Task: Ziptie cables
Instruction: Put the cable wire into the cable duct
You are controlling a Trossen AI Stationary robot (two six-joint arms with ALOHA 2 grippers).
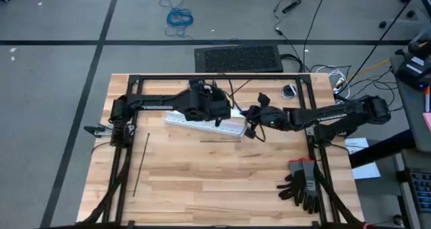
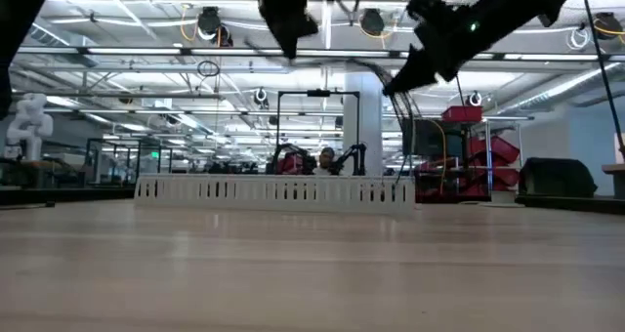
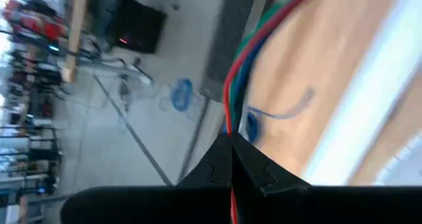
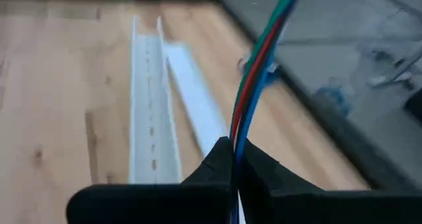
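The cables, thin red, green and blue wires, run between my two grippers above the table's far middle. My left gripper is shut on one end and my right gripper on the other. Both hang above the white slotted duct, which lies flat on the wood and shows below them in the low view. A thin black ziptie lies flat on the table's left half, far from both grippers. My left gripper pinches the wire bundle between its two fingertips. The wires run straight out past the tips, along the fingers, and are lifted clear of the table. My right gripper pinches the bundle between its two fingertips. The wires run on along the fingers and rise away from the tips, above the duct's far side, clear of the wood.
A white flat strip lies beside the duct. Black gloves sit at the near right. Black frame bars border the table. A blue coiled cord lies on the floor beyond. The table's near middle is bare wood.
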